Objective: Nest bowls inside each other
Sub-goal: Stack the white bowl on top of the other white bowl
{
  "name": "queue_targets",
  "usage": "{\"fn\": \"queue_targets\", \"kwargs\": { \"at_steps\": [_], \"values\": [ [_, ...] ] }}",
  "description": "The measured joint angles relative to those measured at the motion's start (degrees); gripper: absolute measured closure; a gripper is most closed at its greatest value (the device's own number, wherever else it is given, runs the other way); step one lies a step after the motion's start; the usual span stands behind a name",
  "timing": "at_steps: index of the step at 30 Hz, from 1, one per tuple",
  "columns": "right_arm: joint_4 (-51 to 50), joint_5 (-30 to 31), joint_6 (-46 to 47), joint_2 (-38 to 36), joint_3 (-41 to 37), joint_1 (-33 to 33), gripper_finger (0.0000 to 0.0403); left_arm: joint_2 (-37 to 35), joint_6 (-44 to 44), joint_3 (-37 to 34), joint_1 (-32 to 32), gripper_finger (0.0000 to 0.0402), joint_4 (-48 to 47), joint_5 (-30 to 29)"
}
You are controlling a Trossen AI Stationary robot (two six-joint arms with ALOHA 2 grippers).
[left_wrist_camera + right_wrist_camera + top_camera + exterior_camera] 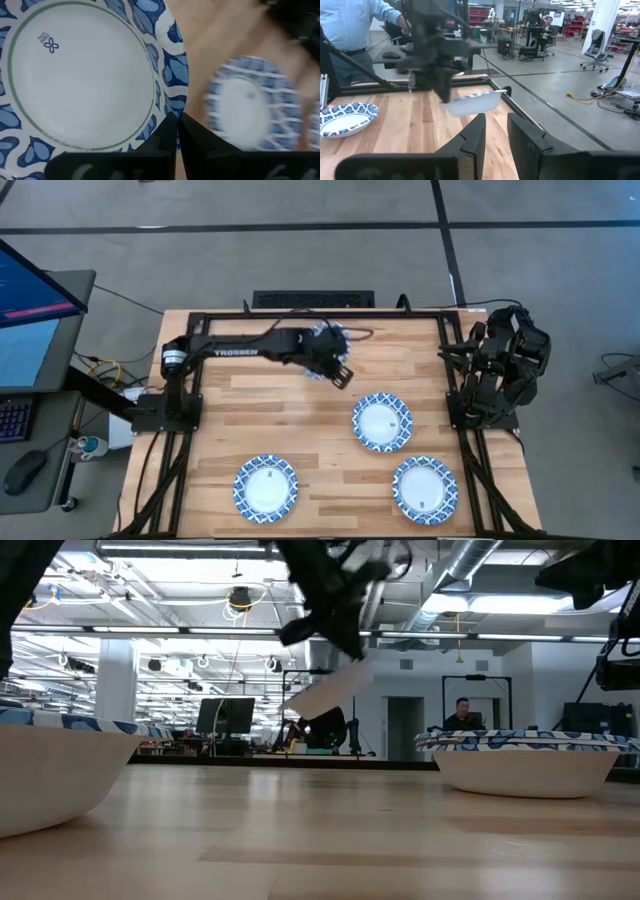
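Three blue-and-white rimmed bowls rest on their bases on the wooden table: one right of centre (381, 421), one near the front left (266, 486), one near the front right (425, 489). My left gripper (338, 366) reaches over the table's far middle and is shut on a fourth bowl (80, 75), which shows tilted in the air in the low view (325, 692). My right gripper (496, 131) is open and waits folded back at the table's right edge (500, 370), touching nothing. Further bowls are not in view. My left gripper pinches the bowl's patterned rim (172, 107) between its two fingers (162, 137). The bowl is lifted clear of the table and hangs tilted below the gripper, its free edge (290, 705) lower than the held side.
Black frame rails (300, 313) border the table's far edge and sides. A monitor, keyboard and mouse sit on a side desk (30, 330) to the left. A person in a blue shirt (355, 22) stands beyond the left edge. Bare wood (260, 415) lies between the bowls.
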Motion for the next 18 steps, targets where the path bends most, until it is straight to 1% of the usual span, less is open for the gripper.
{"fn": "queue_targets", "kwargs": {
  "at_steps": [3, 8, 11, 13, 14, 16, 18],
  "values": [
    [0.0, 0.01, 0.0, 0.0, 0.0, 0.0, 0.03, 0.02, -2.9, 1.5, -3.99, 0.0401, 0.19, -1.08],
    [0.03, -0.03, 0.0, 0.0, 0.0, -0.16, 0.03, 0.07, -7.72, 1.57, -9.62, 0.0401, 4.62, -2.18],
    [0.15, -0.2, -0.02, 0.0, 0.0, 1.73, 0.03, 0.76, -10.11, 1.7, -11.82, 0.0401, 5.61, -3.97],
    [0.17, -0.25, -0.02, 0.0, 0.0, 3.88, 0.03, 1.82, -10.84, 1.76, -12.54, 0.0401, 6.2, -3.98],
    [0.17, -0.32, -0.02, 0.0, 0.0, 5.14, 0.03, 2.95, -11.02, 2.3, -12.7, 0.0401, 5.46, -3.38],
    [0.2, -0.4, -0.02, 0.02, 0.0, 8.25, 0.03, 6.13, -10.62, 5.34, -12.73, 0.0401, 6.34, -0.24],
    [0.15, -0.39, 0.0, 0.02, 0.0, 11.46, 0.03, 9.88, -7.78, 9.67, -12.67, 0.0401, 5.8, 3.12]
  ]
}}
